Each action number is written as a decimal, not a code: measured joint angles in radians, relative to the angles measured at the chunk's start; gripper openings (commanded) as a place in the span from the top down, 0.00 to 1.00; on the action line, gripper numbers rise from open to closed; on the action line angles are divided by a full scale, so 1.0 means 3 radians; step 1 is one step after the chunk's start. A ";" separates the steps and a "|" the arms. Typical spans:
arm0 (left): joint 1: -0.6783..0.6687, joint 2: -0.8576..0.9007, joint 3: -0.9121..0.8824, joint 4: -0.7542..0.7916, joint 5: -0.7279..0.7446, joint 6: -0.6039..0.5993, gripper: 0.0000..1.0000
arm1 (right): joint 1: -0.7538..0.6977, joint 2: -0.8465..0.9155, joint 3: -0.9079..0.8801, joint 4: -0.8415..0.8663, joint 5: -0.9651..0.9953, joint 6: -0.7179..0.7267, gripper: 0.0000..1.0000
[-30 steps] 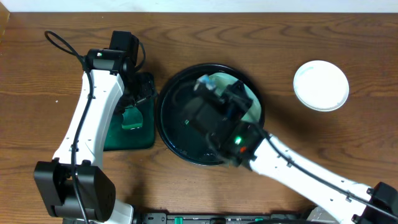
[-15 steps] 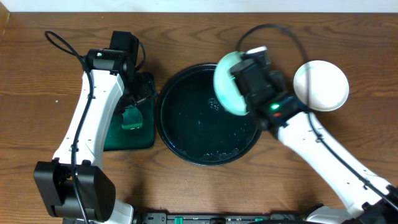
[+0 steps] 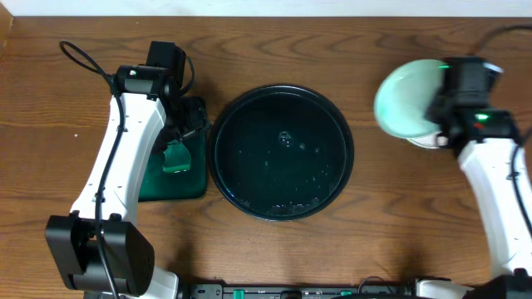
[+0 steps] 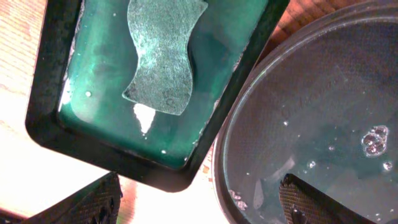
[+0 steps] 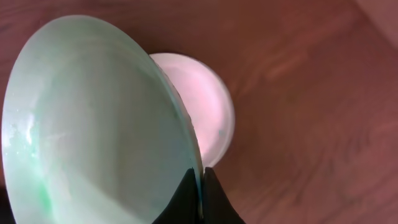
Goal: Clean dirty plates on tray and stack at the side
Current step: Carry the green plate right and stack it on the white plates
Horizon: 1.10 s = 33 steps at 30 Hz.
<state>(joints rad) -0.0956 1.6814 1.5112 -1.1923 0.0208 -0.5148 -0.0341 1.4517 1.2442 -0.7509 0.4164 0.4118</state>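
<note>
The fingers [image 5: 186, 200] of the right gripper [image 5: 200, 186] are clenched on the rim of a plate [image 5: 93, 124]. One finger sits on each face, and the rim is pinched edge-on between them. The plate is tilted. In the wrist view its pale mint hollow face spreads up and to the left of the fingertips, with a faint green streak and some droplets near the edge farthest from the grip. Just beyond the fingertips, behind the held rim, a second plate [image 5: 208, 106] lies flat on the table [image 5: 311, 93]; it is white and partly covered by the tilted one. Seen from overhead, the held plate overlaps most of the second plate, leaving only a sliver visible beside the fingers. Whether the two plates touch cannot be told. The tray [image 3: 249, 174] lies well to the left of these fingers, between the two grippers, and its glossy black floor is wet with a few bubbles. The left gripper [image 4: 200, 180] is released, its fingers spread wide and grasping nothing. In its wrist view, one finger [image 4: 87, 202] hangs over the table beside the corner of the green tray [image 4: 50, 93], and the other is over the floor of the tray. The two rims pass just beside each other in the gap between the fingers. Ahead of the fingertips, a sponge [image 4: 165, 56] lies flat on the wet green floor of the green tray.
</note>
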 measured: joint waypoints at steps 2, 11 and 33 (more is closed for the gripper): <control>0.0000 0.0000 0.0000 0.0003 -0.0001 0.0000 0.18 | -0.0254 0.0017 0.0000 -0.0006 -0.0142 0.0047 0.99; 0.0000 0.0000 0.0000 0.0008 0.0000 -0.0001 0.18 | -0.0862 0.0437 0.0000 0.0000 -0.0378 0.0188 0.99; 0.0000 0.0000 0.0000 0.0009 -0.0001 -0.0001 0.18 | -0.0944 0.1373 0.0000 0.0568 -0.0880 0.0407 0.83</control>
<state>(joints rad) -0.0956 1.6814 1.5112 -1.1896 0.0204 -0.5152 -0.3172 1.8637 1.2442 -0.5804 0.1524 0.5339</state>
